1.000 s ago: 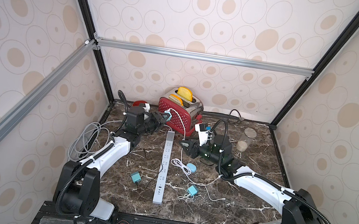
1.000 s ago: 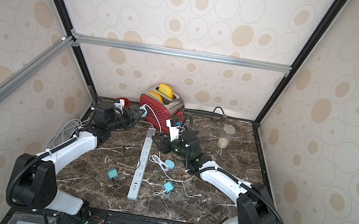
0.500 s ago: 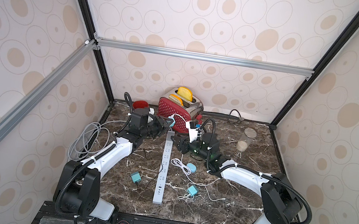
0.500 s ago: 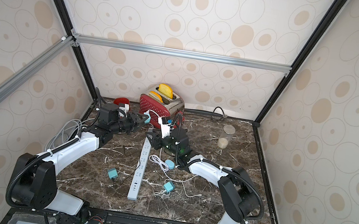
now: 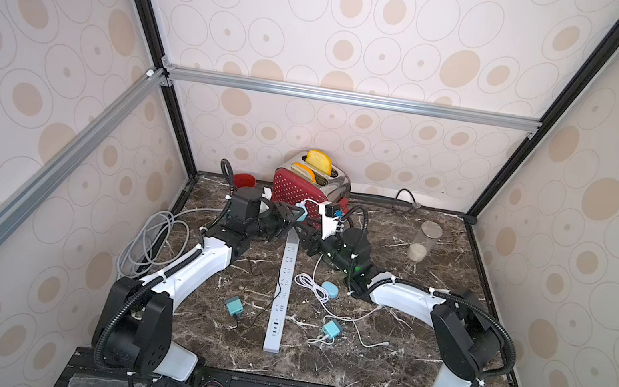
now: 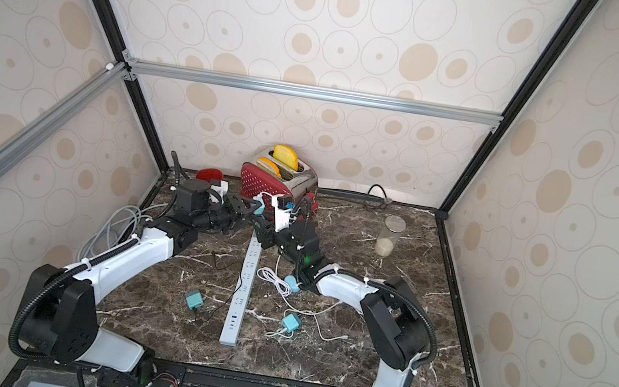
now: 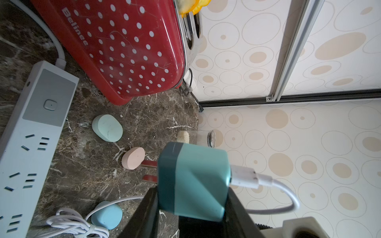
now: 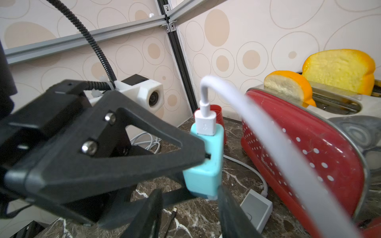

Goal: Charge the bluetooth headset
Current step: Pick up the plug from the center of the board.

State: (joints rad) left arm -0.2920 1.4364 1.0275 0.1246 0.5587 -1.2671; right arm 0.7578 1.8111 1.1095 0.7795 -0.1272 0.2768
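Enclosed booth. Dark brown marble tabletop (image 5: 376, 373) with white veins lies under left hand (image 5: 295, 217) and right hand (image 5: 307, 234). Walls are cream wallpaper with beige ovals in thin grey rings. The back wall (image 5: 344, 40) is just beyond both hands, and the side walls (image 5: 24, 73) stand well out past each. Black corner posts (image 5: 139, 7) rise from the far corners. One aluminium rail (image 5: 352, 98) crosses the back wall well above the hands. A second rail (image 5: 50, 170) slants along the wall on left hand's side. Light is bright and even, shadows soft.
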